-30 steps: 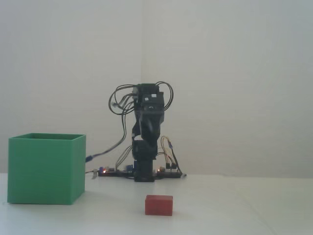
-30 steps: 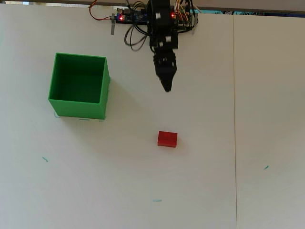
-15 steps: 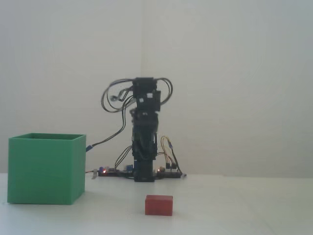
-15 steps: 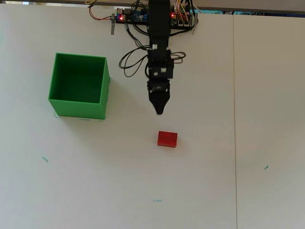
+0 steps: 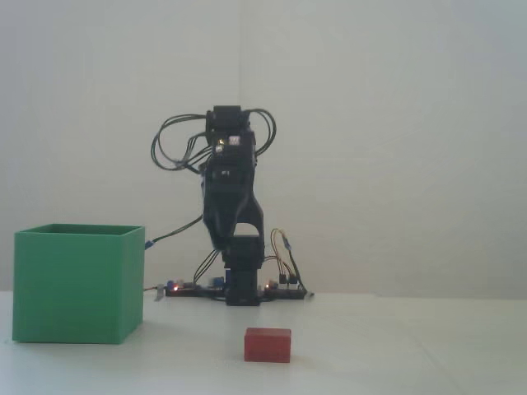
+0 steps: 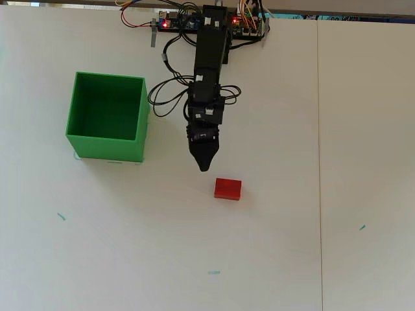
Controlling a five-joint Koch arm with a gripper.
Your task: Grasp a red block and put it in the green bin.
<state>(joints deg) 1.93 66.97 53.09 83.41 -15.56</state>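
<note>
The red block (image 6: 227,188) lies flat on the white table, right of the green bin (image 6: 107,149) in the overhead view. In the fixed view the block (image 5: 268,345) sits in front of the arm and the bin (image 5: 78,284) stands at the left, its inside empty as seen from overhead. My gripper (image 6: 204,166) reaches out from the base, its jaws tapering together to one point, shut on nothing. Its tip hovers just up and to the left of the block, apart from it. In the fixed view the black arm (image 5: 229,197) is raised and leans left; the fingertips do not show clearly there.
The arm's base with lit circuit boards (image 6: 175,23) and loose cables (image 6: 165,100) sits at the table's far edge. A seam (image 6: 318,162) runs down the table on the right. Small green marks (image 6: 213,273) dot the white surface.
The arm has stretched out from its base toward the red block, swinging slightly left in the overhead view. In the fixed view it has risen and leaned left. Block and bin have not moved.
</note>
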